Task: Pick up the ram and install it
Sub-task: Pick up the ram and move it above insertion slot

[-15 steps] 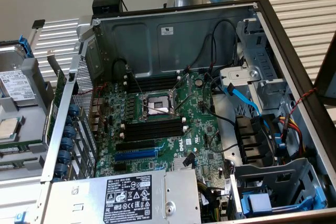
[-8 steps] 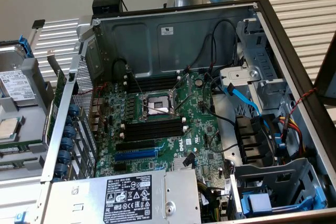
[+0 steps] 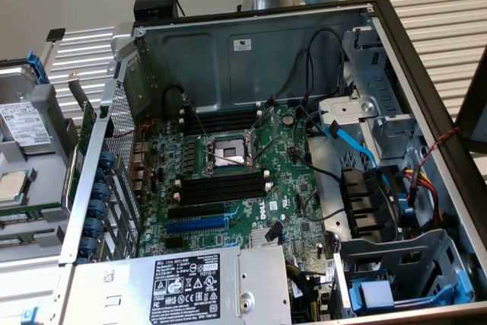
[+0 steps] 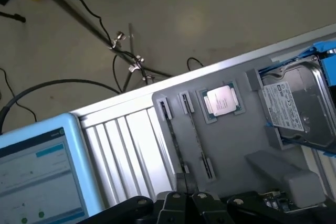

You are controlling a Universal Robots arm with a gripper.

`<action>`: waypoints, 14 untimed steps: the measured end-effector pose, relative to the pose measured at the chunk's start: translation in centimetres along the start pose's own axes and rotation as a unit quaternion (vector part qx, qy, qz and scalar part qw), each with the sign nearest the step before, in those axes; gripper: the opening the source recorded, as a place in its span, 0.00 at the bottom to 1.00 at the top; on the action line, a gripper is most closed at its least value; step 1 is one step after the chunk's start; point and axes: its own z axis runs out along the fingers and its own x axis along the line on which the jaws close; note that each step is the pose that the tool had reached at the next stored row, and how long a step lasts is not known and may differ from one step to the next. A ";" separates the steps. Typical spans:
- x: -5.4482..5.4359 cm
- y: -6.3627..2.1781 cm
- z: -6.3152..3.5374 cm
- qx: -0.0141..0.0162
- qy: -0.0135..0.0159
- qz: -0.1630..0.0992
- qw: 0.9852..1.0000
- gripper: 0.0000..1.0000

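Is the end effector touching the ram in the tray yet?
Cannot tell. In the wrist view the end effector overlaps the near end of the ram, but neither contact nor a gap shows plainly.

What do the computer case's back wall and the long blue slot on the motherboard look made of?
Case wall: probably sheet steel, bare dull grey, with folded edges and soft reflections. Blue slot: likely moulded plastic, judging by its uniform solid blue colour.
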 end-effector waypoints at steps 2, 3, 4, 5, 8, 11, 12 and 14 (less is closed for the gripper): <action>0.0 0.00 0.05 0.002 0.000 -0.018 1.000 0.11; 0.0 0.00 0.10 0.003 0.000 -0.027 1.000 0.11; 0.0 -0.01 0.14 0.005 0.000 -0.037 0.999 0.11; 0.0 -0.01 0.17 0.006 0.000 -0.046 0.999 0.11; 0.0 -0.01 0.30 0.010 0.000 -0.073 0.997 0.11; 0.0 -0.01 0.44 0.013 0.000 -0.098 0.995 0.11; 0.0 -0.02 0.50 0.014 0.000 -0.102 0.995 0.11; -0.1 -0.01 0.61 0.015 0.000 -0.112 0.994 0.11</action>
